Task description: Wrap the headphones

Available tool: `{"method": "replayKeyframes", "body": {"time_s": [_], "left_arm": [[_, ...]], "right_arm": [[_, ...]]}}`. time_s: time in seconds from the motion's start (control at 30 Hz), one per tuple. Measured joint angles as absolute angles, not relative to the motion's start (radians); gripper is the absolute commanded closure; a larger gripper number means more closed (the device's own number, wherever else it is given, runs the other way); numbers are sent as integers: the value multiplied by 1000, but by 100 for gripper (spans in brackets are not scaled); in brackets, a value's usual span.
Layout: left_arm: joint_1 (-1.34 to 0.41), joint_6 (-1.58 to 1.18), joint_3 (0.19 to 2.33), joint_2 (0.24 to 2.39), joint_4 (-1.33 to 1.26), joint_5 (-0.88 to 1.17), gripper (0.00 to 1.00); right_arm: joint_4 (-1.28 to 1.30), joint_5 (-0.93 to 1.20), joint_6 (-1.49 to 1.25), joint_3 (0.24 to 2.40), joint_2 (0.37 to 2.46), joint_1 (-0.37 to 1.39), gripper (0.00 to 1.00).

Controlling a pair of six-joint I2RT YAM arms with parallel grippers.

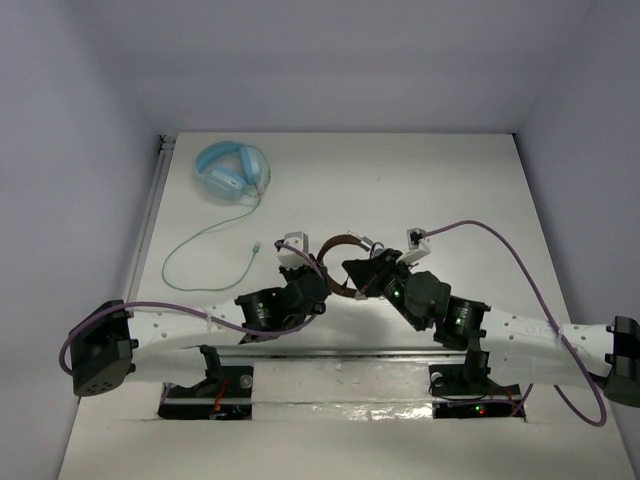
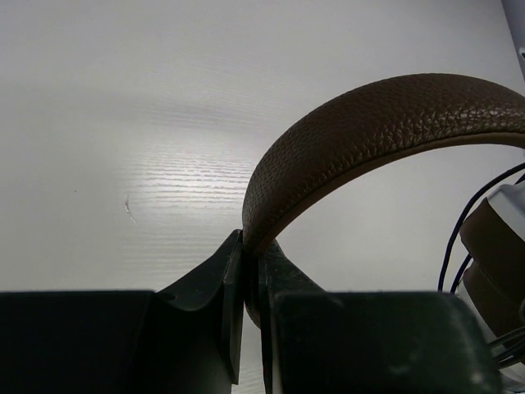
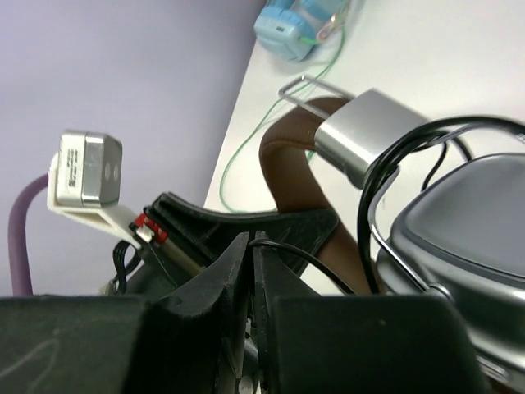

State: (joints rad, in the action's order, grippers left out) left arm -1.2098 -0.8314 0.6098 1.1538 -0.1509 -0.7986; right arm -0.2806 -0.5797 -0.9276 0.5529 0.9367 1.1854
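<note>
Left claw [image 2: 250, 275] is clamped on the brown headband [image 2: 369, 123] of the headphones [image 1: 342, 245], at the middle of the desk [image 1: 450, 180]; right claw [image 3: 251, 263] has jaws nearly together, the thin black cable [image 3: 283, 244] leaving the slit — gripped or not, I cannot tell; left arm [image 1: 180, 325] and right arm [image 1: 520, 335] angle inward — wrists meeting.

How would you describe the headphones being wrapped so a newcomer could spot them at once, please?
On the white table, look where the left claw and right claw meet. The headphones there have a brown headband, silver fittings and a thin black cable; the other pair, far left, is light blue with a green cable.
</note>
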Motion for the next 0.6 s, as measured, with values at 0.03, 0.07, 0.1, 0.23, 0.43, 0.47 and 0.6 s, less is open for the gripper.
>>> {"method": "replayKeyframes", "body": {"time_s": [0.03,0.07,0.1,0.23,0.43,0.47,0.6], "left_arm": [[-1210,-834,609,1154,-143,-793,100],[-1210,-837,609,1154,-136,-789,100],[-1210,-841,609,1154,-129,-784,100],[-1213,-858,609,1153,-106,-762,100],[-1224,-884,610,1155,-58,-714,100],[-1226,-893,610,1155,-49,-706,100],[-1235,-920,611,1155,-19,-675,100]], "right_arm": [[-269,-594,-926,557,933,1185,87],[-260,-609,-926,562,932,1185,87],[-252,-624,-926,566,931,1185,87],[-232,-680,-932,570,931,1185,82],[-217,-747,-939,570,926,1185,79],[-214,-756,-941,570,921,1185,78],[-216,-786,-958,567,896,1186,76]]}}
